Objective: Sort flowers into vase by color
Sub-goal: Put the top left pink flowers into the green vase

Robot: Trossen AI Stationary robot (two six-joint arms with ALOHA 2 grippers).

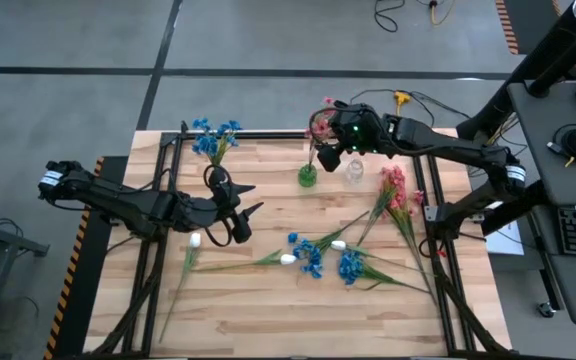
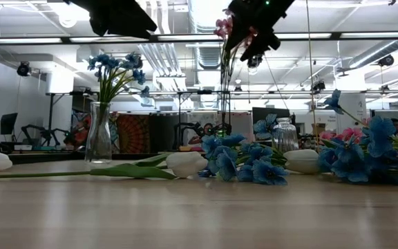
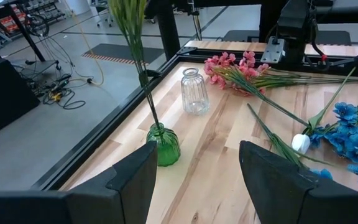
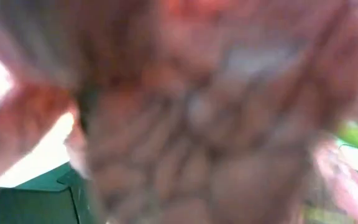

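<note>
Fingers of the right gripper (image 1: 330, 150) stand spread above the green vase (image 1: 308, 176) holding a pink sprig (image 1: 320, 125); the left gripper (image 1: 248, 198) is open, empty. Loose flowers (image 1: 320, 255) beside it look light, floppy — best pinched mid-stem.

The left arm reaches in from the left edge, lying low and nearly level, its left gripper (image 1: 251, 199) over the middle-left with its fingers (image 3: 129, 183) spread apart. The right arm stretches from the right side toward the far edge, its right gripper (image 1: 330, 135) raised, fingers wide.
</note>
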